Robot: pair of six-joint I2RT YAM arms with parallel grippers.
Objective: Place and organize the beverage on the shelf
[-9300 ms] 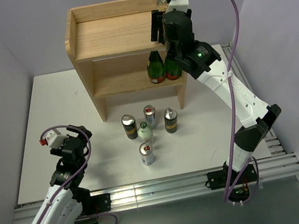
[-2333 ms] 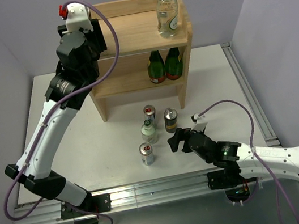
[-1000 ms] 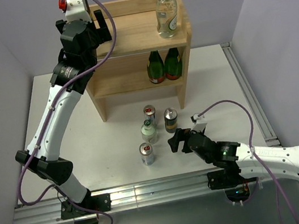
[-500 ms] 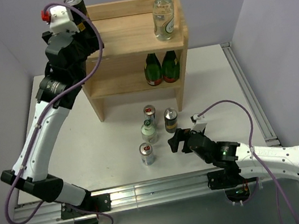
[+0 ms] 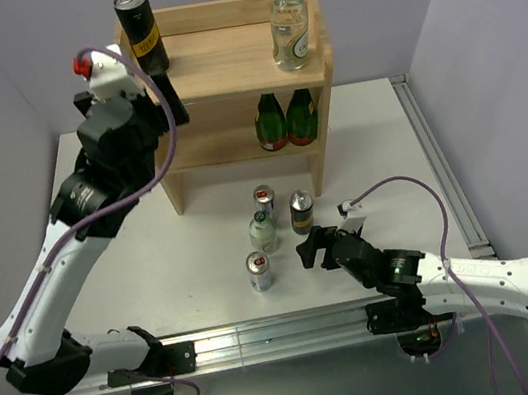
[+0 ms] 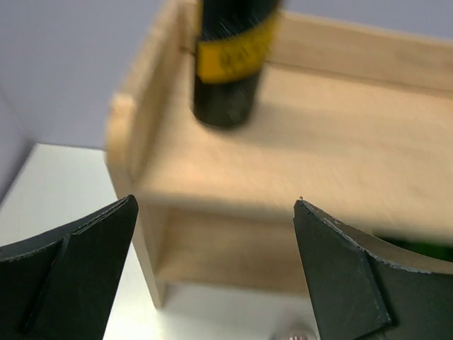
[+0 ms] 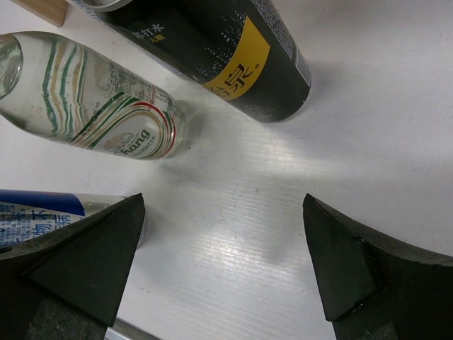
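Change: half a second ago the left end effector (image 6: 214, 205) was up at the shelf's top-left corner with a tall black can. It has now let go and drawn back toward the left of the overhead frame.
Placed can: the shelved black can (image 5: 140, 31) stands upright and untouched at the upper-left rear corner of the shelf (image 5: 221, 63).
Left end effector: released, jaws wide, nothing between them.
Right end effector (image 7: 224, 198): released and empty, now nearly still, low over the counter (image 5: 154, 267) at centre-right.
Meaning: I judge two of the six drinks are now up, counting the shelved clear bottle (image 5: 289, 23) at the top board's right end.
Still waiting: the rear silver can (image 5: 264, 201), second black can (image 5: 301, 211), counter bottle (image 5: 261, 231) and front silver can (image 5: 259, 270) cluster below the shelf.
Overhead only: both arms, all six drinks, and the dark green bottles (image 5: 287, 121) on the lower tier.
Left wrist only: the shelved can's base sits flat just inside the left rim, though the view is blurred.
Right wrist only: the second black can and counter bottle appear close, with bare counter between the jaws.
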